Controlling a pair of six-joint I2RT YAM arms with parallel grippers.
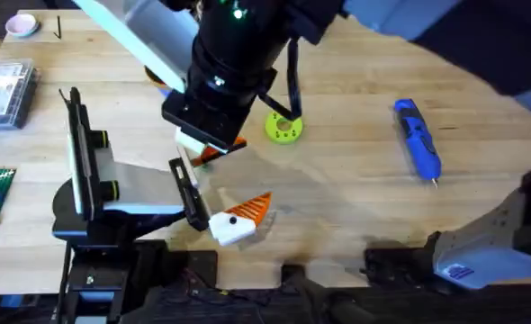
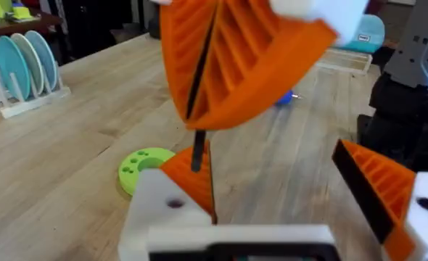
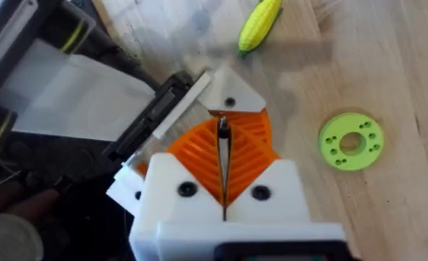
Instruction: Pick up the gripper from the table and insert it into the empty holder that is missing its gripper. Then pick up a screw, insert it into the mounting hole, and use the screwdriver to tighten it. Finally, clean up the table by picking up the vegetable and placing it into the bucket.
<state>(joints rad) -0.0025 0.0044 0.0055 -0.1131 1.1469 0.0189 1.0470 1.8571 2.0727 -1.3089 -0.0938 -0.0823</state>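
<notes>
— What was the surface like?

— A pale wooden table (image 1: pixel 355 207). At its far left edge sat a clear plastic box (image 1: pixel 4 90), and a pink bowl (image 1: pixel 21 24) lay behind it.

— And your left gripper?

— My left gripper (image 1: pixel 238 220) lay low over the near part of the table, left of centre. Its two fingers stood well apart. The holder (image 2: pixel 156 217) was one of those fingers, a white base with the mounting hole (image 2: pixel 174 204) showing dark in its side. An orange tip (image 2: pixel 188 170) sat at its end. I could not tell whether the tip was fully seated.

— Where was your right gripper?

— My right arm reached across the middle. The right gripper (image 3: pixel 223 138) hung just above the holder, with its orange ribbed pads pressed together on a thin dark screw (image 3: pixel 223 129). The screw pointed down, close to the holder. Whether it touched the holder I could not tell.

— And the vegetable?

— The yellow vegetable (image 3: pixel 260 23) lay on the bare wood near both grippers, touching neither.

— Anything further right?

— A green disc (image 1: pixel 283 128) with small holes lay flat just right of my right gripper. The blue screwdriver (image 1: pixel 418 139) lay well apart on the right side of the table, with its metal tip toward me.
</notes>
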